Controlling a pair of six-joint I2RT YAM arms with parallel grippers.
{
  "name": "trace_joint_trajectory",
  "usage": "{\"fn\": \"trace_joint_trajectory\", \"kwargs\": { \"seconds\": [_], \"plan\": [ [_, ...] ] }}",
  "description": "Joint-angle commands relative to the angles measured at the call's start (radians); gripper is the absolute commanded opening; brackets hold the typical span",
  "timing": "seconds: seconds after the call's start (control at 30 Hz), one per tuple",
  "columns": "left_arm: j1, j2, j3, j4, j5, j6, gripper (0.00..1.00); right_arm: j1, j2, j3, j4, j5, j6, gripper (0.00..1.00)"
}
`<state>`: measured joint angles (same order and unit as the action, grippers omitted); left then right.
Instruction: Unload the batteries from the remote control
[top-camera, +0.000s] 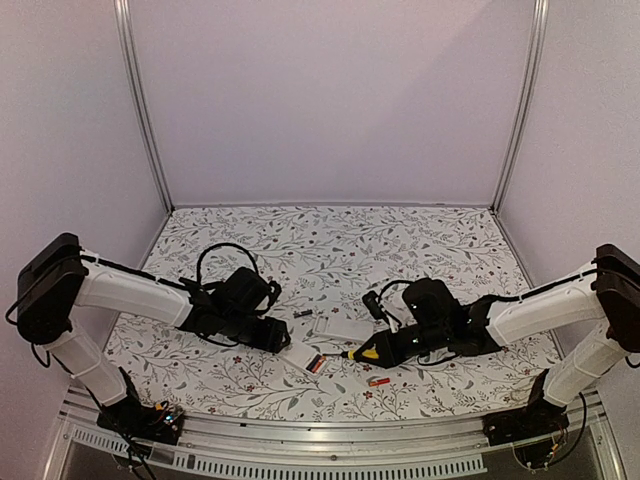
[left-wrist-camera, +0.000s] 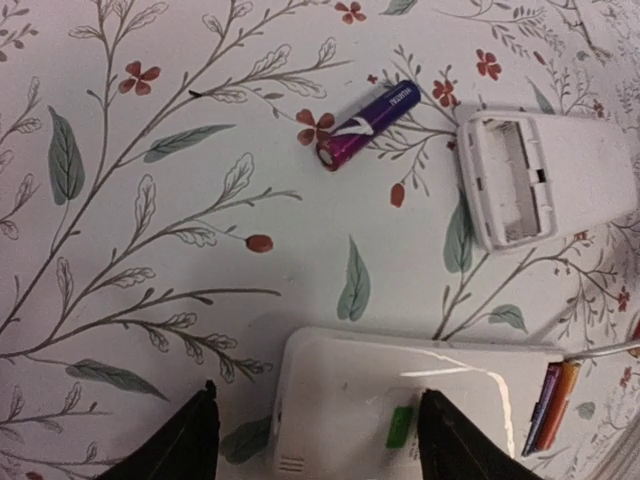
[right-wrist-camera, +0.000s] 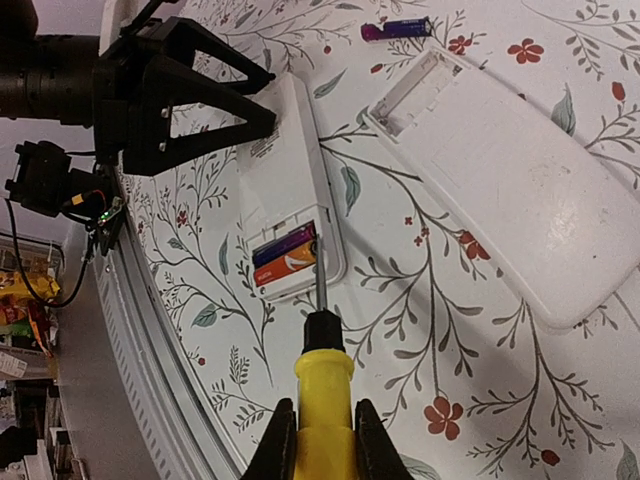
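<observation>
A white remote (left-wrist-camera: 400, 390) lies face down with its battery compartment open, and a purple and an orange battery (left-wrist-camera: 552, 405) sit in it. My left gripper (left-wrist-camera: 318, 392) is open and straddles the remote's other end. My right gripper (right-wrist-camera: 322, 410) is shut on a yellow-handled screwdriver (right-wrist-camera: 322, 385). The screwdriver's tip rests at the compartment edge beside the two batteries (right-wrist-camera: 285, 255). A loose purple battery (left-wrist-camera: 365, 125) lies on the table, also in the top view (top-camera: 300, 315). A loose red-orange battery (top-camera: 378, 381) lies near the front edge.
A second white remote (left-wrist-camera: 560, 170) with an empty compartment lies beside the first; it also shows in the right wrist view (right-wrist-camera: 510, 190) and the top view (top-camera: 350, 328). The floral tablecloth (top-camera: 330, 250) covers the table. A metal rail (top-camera: 330, 440) runs along the front edge.
</observation>
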<state>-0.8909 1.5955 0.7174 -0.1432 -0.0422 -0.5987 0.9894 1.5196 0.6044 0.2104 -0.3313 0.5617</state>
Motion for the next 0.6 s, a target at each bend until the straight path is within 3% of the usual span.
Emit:
{"fn": "trace_joint_trajectory", "kwargs": {
  "seconds": [0.0, 0.57],
  "plan": [
    [-0.022, 0.032, 0.002, -0.046, -0.010, 0.002, 0.66, 0.012, -0.027, -0.018, 0.011, -0.025, 0.010, 0.00],
    [-0.031, 0.045, 0.000, -0.051, -0.016, -0.002, 0.60, 0.014, -0.067, -0.032, 0.018, -0.053, 0.041, 0.00]
  ]
}}
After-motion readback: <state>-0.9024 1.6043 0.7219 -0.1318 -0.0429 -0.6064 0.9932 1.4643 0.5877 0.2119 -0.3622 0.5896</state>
